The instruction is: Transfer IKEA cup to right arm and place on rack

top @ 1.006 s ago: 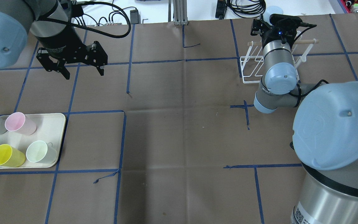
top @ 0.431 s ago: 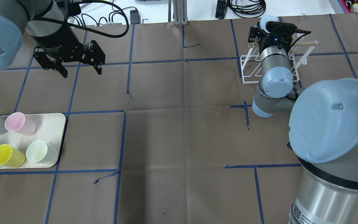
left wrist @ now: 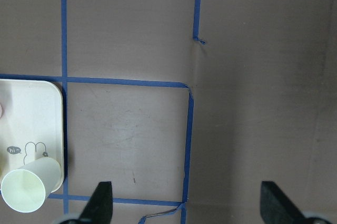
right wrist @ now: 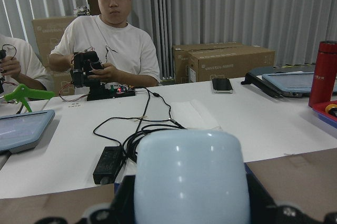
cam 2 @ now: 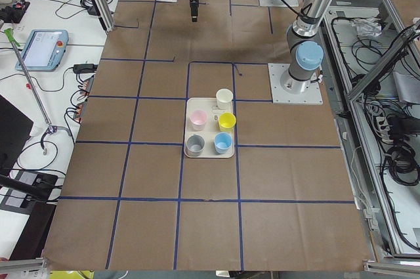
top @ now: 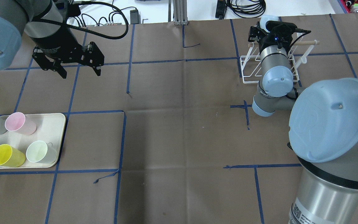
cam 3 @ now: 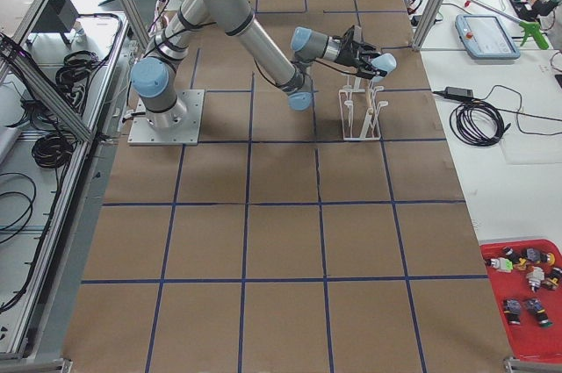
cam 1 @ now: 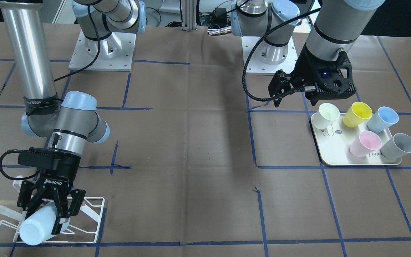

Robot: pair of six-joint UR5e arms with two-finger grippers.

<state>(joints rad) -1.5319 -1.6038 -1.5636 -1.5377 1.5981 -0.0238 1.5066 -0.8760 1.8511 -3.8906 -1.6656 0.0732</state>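
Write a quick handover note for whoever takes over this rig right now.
Right gripper: jaws shut on the pale blue cup, held tilted over the rack.
Left gripper: open and empty, above the table, beyond the tray.
The tray holds five other cups.
Done: the cup is in the right gripper, so the transfer is complete.
Left: seat the cup on the rack, open the jaws and pull back. I cannot tell whether the cup touches the rack yet.
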